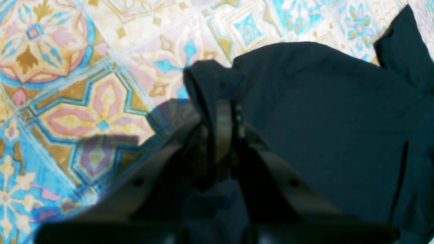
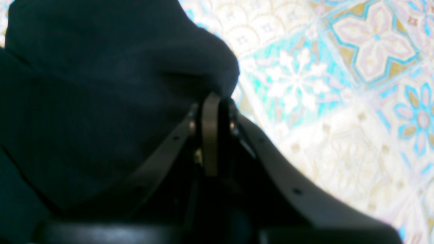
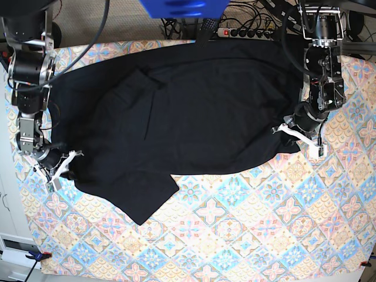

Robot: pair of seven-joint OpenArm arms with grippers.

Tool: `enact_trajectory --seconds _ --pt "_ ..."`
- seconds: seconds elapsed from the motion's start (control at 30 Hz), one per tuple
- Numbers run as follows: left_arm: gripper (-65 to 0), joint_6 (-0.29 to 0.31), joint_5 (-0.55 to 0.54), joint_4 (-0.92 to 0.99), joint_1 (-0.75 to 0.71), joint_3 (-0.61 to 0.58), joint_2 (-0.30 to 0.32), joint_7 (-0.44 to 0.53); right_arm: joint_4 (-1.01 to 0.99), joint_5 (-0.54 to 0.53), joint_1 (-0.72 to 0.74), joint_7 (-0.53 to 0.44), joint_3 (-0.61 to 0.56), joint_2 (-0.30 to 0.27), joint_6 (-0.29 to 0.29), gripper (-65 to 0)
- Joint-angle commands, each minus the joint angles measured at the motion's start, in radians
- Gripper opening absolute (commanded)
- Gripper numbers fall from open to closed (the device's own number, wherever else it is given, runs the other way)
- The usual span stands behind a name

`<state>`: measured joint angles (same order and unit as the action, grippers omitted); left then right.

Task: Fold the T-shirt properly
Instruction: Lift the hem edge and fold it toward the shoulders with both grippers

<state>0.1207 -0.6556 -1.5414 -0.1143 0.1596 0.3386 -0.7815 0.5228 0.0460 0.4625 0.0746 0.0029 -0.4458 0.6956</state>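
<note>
Left wrist: left gripper jaws pinching a bunched shirt edge, likely ready to lift for a fold; fingertips buried in cloth.
Right wrist: right gripper jaws pressed together on the opposite edge; blurry, grip depth unclear.
Base: shirt spread flat on patterned table, held at both sides; top edge visible.
</note>
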Motion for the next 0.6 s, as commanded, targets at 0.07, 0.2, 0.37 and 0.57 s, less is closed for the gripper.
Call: enact_trajectory --seconds 0.07,0.2,0.37,0.57 --pt "-65.0 0.004 -0.008 -0.021 0.012 0.025 0.014 0.015 0.066 -0.005 -0.058 -0.003 0.007 -0.023 0.003 -65.0" --pt "-65.0 0.004 -0.008 -0.084 -0.022 0.067 0.012 0.015 0.165 -0.007 -0.150 -0.003 0.032 -0.038 0.003 -65.0" --pt "-65.0 0.004 -0.008 -0.190 -0.083 0.070 0.014 0.015 0.288 -0.005 -0.235 0.054 0.164 -0.041 0.003 -65.0" --pt "-65.0 0.004 -0.008 -0.267 -0.153 0.070 0.014 0.015 0.468 -0.005 -0.313 0.143 0.276 -0.041 0.003 -65.0"
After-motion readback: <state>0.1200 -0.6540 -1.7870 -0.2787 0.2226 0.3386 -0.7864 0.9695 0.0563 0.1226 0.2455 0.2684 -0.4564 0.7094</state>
